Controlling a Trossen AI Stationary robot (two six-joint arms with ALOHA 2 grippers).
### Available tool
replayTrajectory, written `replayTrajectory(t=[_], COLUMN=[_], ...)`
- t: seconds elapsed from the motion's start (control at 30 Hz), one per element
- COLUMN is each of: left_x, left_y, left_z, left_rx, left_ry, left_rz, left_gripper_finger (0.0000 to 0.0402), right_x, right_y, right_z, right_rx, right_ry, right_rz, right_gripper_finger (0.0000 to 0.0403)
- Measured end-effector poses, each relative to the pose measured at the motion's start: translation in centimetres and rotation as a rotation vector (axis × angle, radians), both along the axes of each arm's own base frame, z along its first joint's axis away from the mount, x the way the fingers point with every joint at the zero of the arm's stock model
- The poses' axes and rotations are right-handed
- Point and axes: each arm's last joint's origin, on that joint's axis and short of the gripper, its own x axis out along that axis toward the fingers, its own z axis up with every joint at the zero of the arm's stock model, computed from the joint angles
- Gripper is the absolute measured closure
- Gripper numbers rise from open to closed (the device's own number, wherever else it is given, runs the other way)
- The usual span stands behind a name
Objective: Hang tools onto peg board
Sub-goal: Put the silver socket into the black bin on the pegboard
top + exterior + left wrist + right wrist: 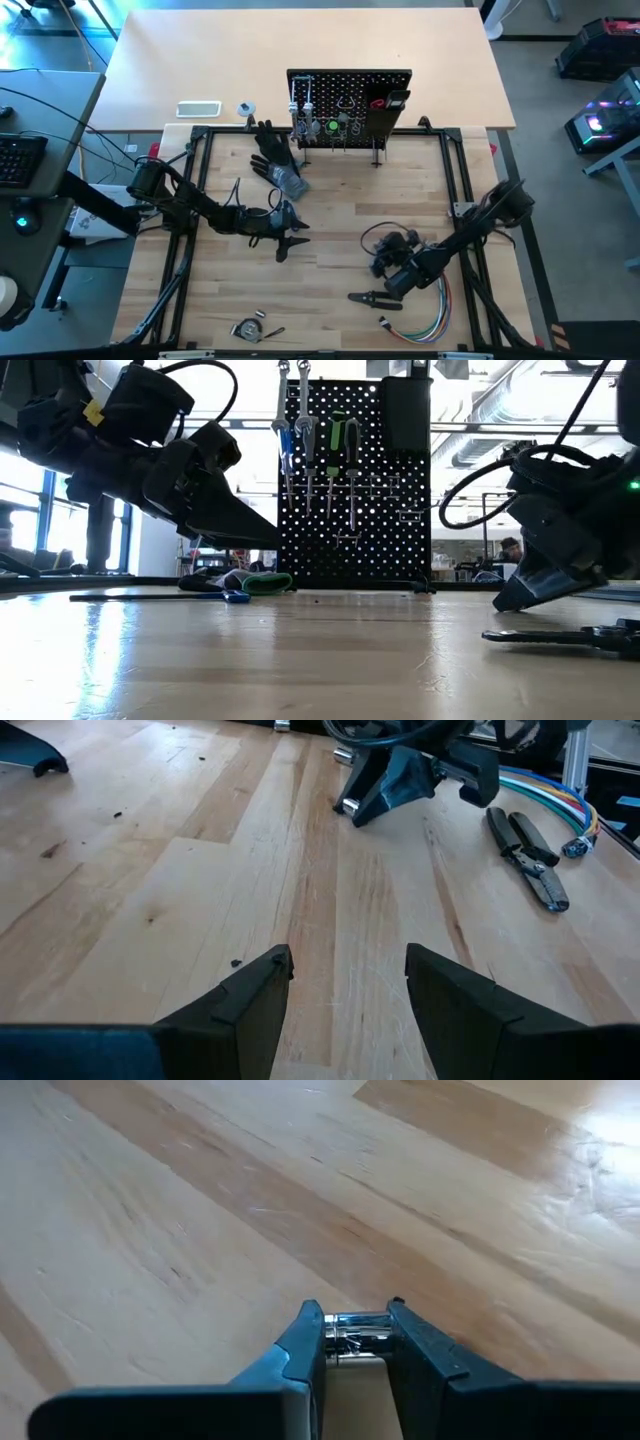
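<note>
Several tools (318,455) hang on the peg board (349,103); pliers (375,298) remain on the desk (330,250); right gripper (356,1342) fingers hold a small silver tool (357,1326); left gripper (347,985) fingers wide, empty

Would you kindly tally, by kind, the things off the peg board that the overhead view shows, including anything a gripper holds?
Black glove: 1
Pliers: 1
Coloured wire bundle: 1
Small round thing, perhaps a tape measure: 1
Small silver piece, clamped in the right gripper: 1
Small silver cylinder, loose on the table: 1
Small dark elongated piece: 1
Total: at least 7
</note>
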Motion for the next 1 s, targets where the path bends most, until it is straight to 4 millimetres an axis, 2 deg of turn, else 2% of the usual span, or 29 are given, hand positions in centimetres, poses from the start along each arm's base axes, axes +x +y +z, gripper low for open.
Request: replayTrajectory(t=[0.57, 1.0], left_x=[0.0, 0.0], left_y=[0.0, 0.0], left_z=[0.0, 0.0], left_rx=[0.009, 0.009], left_ry=[0.000, 0.000], left_rz=[-0.003, -0.003], left_gripper_finger=[0.0209, 0.0209], right_x=[0.9, 1.0], right_y=[-2.9, -6.8], right_z=[6.8, 15.1], right_rx=[-0.103, -0.321], right_ry=[-0.073, -0.265], right_rz=[0.123, 0.235], right_gripper_finger=[0.0336, 0.0336])
